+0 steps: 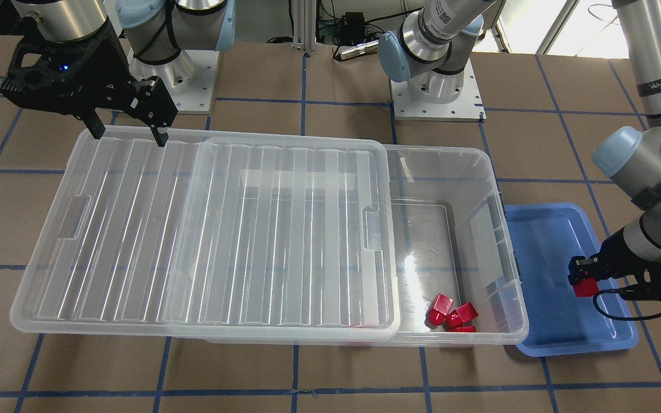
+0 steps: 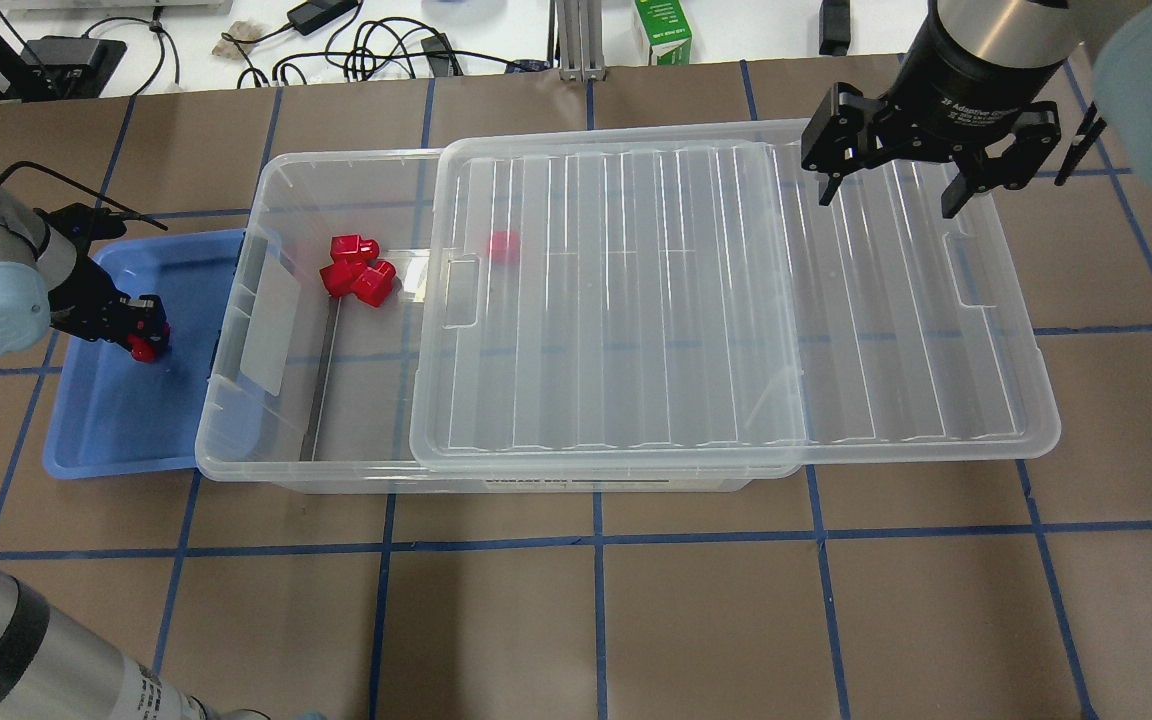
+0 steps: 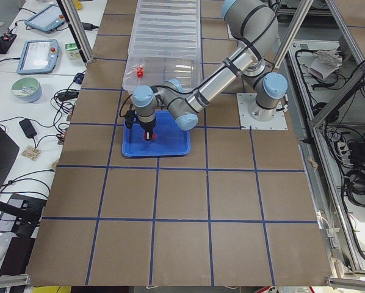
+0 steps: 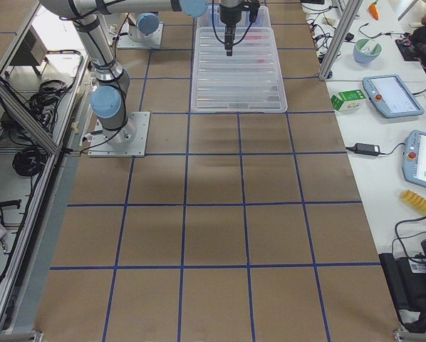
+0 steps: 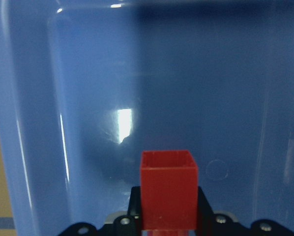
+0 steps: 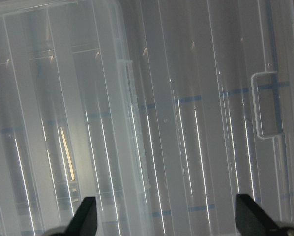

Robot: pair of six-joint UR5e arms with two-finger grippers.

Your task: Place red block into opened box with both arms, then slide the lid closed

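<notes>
My left gripper [image 1: 580, 280] is shut on a red block [image 1: 582, 287], held just above the blue tray [image 1: 543, 241]. In the left wrist view the red block [image 5: 167, 189] sits between the jaws with the blue tray [image 5: 186, 73] floor below. The box [image 2: 366, 380] lies open at its left end, where three red blocks [image 2: 356, 275] lie; another red block [image 2: 504, 246] shows under the lid [image 2: 736, 300]. The lid covers most of the box and overhangs its right end. My right gripper [image 2: 886, 200] hangs open above the lid's far right part, with nothing between its fingers.
The blue tray [image 2: 116, 420] butts against the box's left short side by the clips. Brown table with blue tape lines surrounds everything. Cables and small items line the far edge in the overhead view. The arm bases [image 1: 436, 92] stand behind the box.
</notes>
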